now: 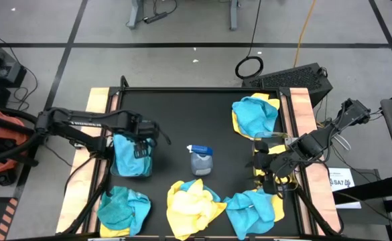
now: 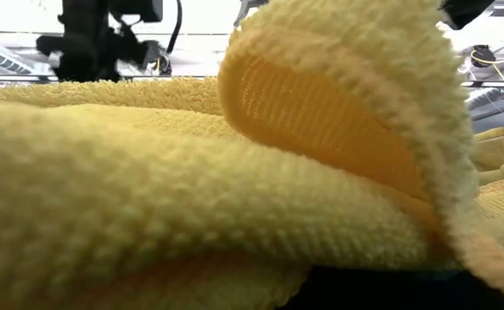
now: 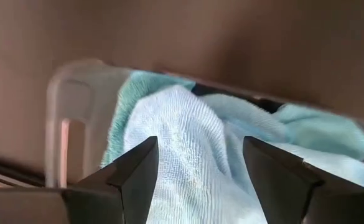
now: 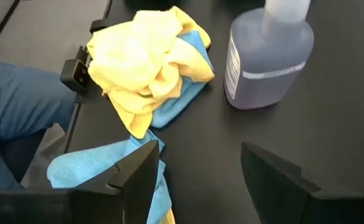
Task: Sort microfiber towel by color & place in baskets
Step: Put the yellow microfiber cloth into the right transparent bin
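Observation:
A clear basket (image 1: 132, 157) (image 3: 70, 112) stands at the table's left and holds a teal towel (image 3: 182, 137). My left gripper (image 1: 144, 146) (image 3: 200, 146) is open right above it. My right gripper (image 1: 261, 166) (image 4: 200, 152) is open over bare black table near the right edge. Loose piles lie along the near edge: teal (image 1: 122, 207), yellow on teal (image 1: 192, 201) (image 4: 150, 56), and teal (image 1: 252, 211) (image 4: 88, 168). A teal-and-yellow pile (image 1: 254, 115) lies far right. A yellow towel (image 2: 191, 189) fills the low view. The second basket does not show plainly. My left gripper comes from above at the teal towel in the basket, with its open fingers (image 3: 138, 168) on either side of a raised fold (image 3: 188, 124). I cannot tell whether they touch the cloth.
A grey spray bottle with a blue top (image 1: 200, 161) (image 4: 269, 56) stands upright mid-table between the piles. Wooden rails (image 1: 303, 120) border the table's left and right sides. A person's blue trouser leg (image 4: 20, 106) shows beyond the near edge. Bare table lies in the far middle.

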